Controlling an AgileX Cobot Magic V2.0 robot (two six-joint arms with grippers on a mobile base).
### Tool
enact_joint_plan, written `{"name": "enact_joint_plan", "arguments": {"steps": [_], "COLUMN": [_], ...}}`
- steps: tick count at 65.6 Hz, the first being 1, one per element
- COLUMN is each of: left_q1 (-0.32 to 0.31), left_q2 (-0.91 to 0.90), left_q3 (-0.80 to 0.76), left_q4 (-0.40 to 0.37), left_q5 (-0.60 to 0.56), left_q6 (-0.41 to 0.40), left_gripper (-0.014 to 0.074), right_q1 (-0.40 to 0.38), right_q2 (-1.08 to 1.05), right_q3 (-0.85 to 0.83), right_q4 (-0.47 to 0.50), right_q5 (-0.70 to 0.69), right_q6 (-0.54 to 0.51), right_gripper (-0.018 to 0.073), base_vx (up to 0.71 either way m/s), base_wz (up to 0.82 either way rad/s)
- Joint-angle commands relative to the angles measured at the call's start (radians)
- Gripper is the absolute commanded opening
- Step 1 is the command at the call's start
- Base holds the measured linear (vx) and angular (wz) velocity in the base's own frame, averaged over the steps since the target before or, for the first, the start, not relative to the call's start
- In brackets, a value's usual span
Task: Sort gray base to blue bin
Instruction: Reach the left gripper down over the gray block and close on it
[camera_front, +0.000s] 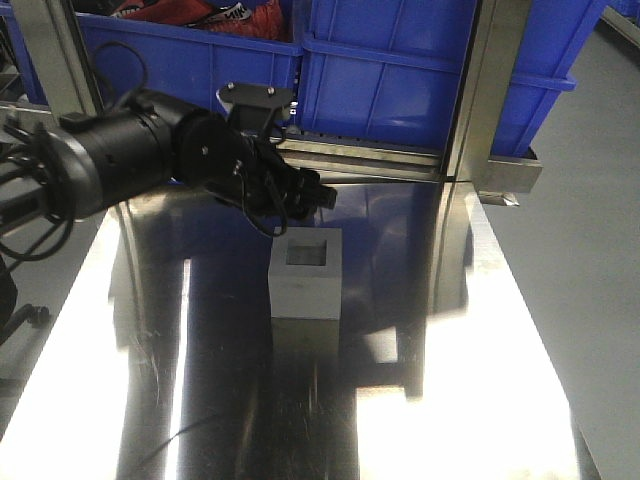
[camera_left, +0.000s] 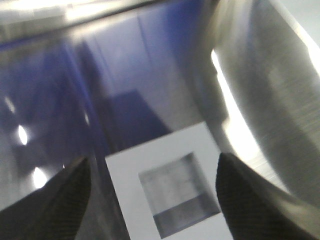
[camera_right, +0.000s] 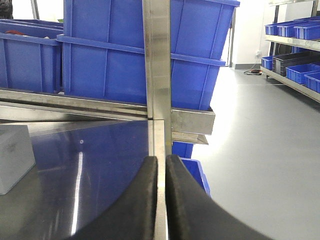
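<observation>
Left wrist-mounted view is smeared and soft, so the gray base (camera_left: 170, 192) shows only its pale top face and square recess, with the near edge cut off by the frame. The left gripper (camera_left: 155, 197) hangs by it with its two dark fingertips (camera_left: 62, 200) spread wide, the block seen between them and untouched. From the exterior front-facing view the gray base (camera_front: 307, 275) stands upright on the shiny steel table (camera_front: 480, 380), recess upward, just in front of the black left arm (camera_front: 120, 160), whose fingers are lost in a dark tangle of cable. Behind the table a blue bin (camera_front: 420, 80) is cropped at the top, its inside unseen. The neighbouring bin (camera_front: 190, 60) holds something red and white, too cut off to name. In the right wrist-mounted view the right gripper (camera_right: 161, 200) is pressed nearly closed on nothing, and only a corner of the gray base (camera_right: 12, 155) shows at the left edge.
</observation>
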Motion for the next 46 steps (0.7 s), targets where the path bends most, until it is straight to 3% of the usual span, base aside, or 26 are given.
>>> {"name": "enact_joint_plan", "arguments": {"steps": [1,16,46], "left_q1": [-0.002,0.0,0.001], "left_q2": [-0.021,0.029,0.08], "left_q3": [-0.033,-0.032,-0.032], "left_q4": [0.001,0.002,0.001], "left_q5": [-0.034,-0.023,0.026], "left_q6": [-0.035,-0.104,-0.106], "left_gripper": [0.0559,0.0613,0.0609], "right_q1": [-0.004,-0.004,-0.004], "right_q2": [-0.008,-0.008,-0.008], "right_q3": [0.001,0.001,0.001], "right_q4": [-0.006,-0.006,-0.006], "right_q5": [-0.074,-0.074,-0.074], "right_q6": [-0.007,-0.007,-0.007], "right_gripper": [-0.0004,-0.0004,-0.0004], "base_vx": [0.0,0.0,0.0], "base_wz": [0.0,0.0,0.0]}}
